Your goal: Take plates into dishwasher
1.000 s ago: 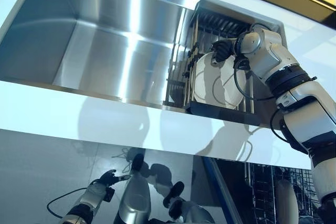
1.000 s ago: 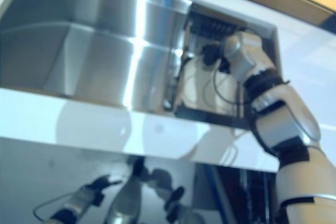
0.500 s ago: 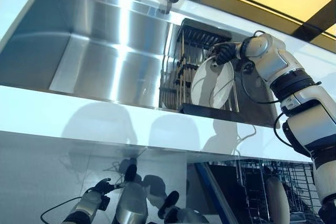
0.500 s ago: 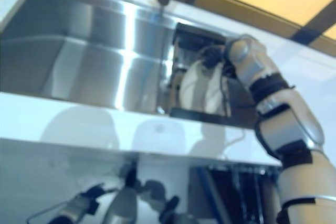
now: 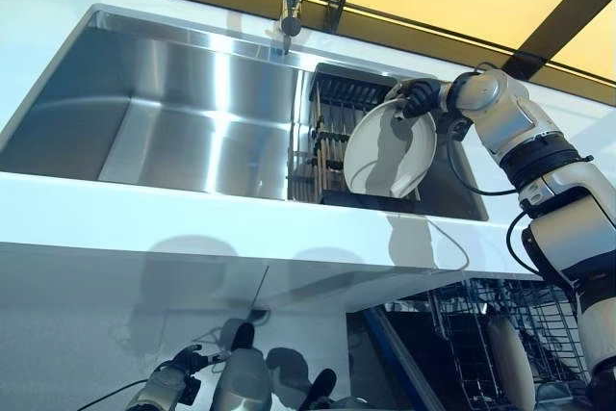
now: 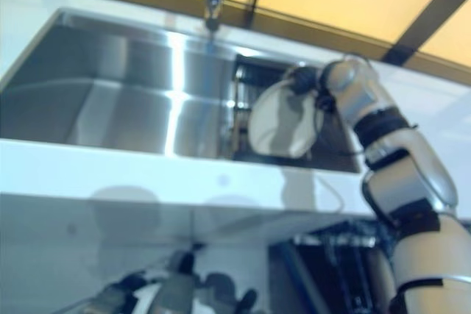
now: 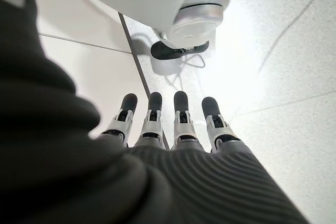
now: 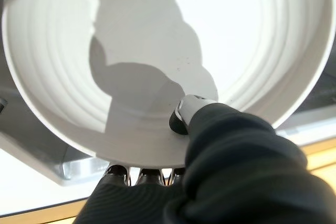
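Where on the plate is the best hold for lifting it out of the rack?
At its upper rim, from above. The plate stands on edge over the rack in the sink, so only the top edge is free. The right robot hand already pinches it there, thumb on the face and fingers behind.

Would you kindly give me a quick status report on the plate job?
Right robot hand pinching white plate, held above the dish rack in the sink. Left robot hand open, idle, low by the floor. Dishwasher rack open below right.
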You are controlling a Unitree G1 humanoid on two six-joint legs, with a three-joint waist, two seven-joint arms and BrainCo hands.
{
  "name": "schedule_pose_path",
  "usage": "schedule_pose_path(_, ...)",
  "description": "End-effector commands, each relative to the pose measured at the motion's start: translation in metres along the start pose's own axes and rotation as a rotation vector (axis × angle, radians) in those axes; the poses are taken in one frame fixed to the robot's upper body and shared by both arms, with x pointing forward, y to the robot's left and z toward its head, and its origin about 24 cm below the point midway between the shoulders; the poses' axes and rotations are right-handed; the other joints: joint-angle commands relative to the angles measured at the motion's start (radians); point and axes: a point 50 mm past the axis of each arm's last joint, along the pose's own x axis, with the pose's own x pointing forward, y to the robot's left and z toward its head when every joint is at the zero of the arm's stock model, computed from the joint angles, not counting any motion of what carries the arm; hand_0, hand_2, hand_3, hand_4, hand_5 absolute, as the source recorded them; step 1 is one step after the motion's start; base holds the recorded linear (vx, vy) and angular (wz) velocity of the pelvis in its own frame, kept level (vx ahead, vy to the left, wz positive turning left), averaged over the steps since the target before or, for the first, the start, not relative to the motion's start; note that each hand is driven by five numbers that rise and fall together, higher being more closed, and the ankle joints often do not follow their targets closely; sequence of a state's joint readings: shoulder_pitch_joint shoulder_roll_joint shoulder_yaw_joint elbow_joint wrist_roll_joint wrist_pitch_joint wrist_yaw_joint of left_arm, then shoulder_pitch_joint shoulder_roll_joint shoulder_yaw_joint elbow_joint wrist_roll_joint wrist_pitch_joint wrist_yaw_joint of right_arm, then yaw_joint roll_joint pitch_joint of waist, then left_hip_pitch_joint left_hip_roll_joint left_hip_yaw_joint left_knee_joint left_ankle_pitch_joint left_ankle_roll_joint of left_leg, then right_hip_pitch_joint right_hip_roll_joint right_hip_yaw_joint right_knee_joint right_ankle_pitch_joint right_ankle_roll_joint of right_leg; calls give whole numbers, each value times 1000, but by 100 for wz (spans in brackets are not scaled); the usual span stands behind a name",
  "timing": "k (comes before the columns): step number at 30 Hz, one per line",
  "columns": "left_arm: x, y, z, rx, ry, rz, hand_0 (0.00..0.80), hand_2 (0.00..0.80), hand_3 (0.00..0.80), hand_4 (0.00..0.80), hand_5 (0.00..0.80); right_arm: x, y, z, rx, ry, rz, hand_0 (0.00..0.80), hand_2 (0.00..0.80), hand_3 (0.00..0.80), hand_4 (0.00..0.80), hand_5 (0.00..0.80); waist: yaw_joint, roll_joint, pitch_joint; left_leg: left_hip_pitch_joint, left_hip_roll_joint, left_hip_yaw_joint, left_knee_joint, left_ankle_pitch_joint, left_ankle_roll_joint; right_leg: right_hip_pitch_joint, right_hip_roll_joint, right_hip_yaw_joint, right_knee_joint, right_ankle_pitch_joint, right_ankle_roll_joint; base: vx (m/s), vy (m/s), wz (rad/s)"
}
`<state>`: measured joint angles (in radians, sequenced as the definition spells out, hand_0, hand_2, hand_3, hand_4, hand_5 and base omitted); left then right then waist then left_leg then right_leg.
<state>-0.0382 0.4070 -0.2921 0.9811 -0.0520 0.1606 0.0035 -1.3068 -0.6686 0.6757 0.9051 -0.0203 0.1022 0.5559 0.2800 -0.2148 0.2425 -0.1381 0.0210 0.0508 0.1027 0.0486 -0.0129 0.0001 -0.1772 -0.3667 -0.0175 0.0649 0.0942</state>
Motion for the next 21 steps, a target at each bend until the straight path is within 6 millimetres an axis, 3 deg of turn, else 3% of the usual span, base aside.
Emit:
schedule_pose_path(1,1,-11,-2,78,-1,-10,0,0,0,0,0,-36,-55,9,45,-100,-209,800,800,800,800,800,18,24,-14,114,-17,-50,-190,5,21,23,-87,21,204,67,107,0,0,0)
schedule_pose_path(6,0,-13,-11,78,14,-11,0,0,0,0,0,-44,-61,13,232,-243,-272,800,800,800,800,800,9,35,-30,126,-20,-43,-190,-2,22,30,-92,15,201,69,108,8,-1,2)
schedule_pose_path(14,-3,-22,-34,65,51,-23,0,0,0,0,0,-64,-69,1,497,-399,-427,800,800,800,800,800,-15,73,-55,146,-29,-32,-190,-14,28,37,-104,13,205,59,105,22,14,-3)
schedule_pose_path(21,-6,-25,-48,52,74,-32,0,0,0,0,0,-78,-70,-34,692,-353,-507,800,800,800,800,800,-49,90,-69,171,-22,-7,-190,-28,30,36,-108,28,217,58,108,18,-7,-4)
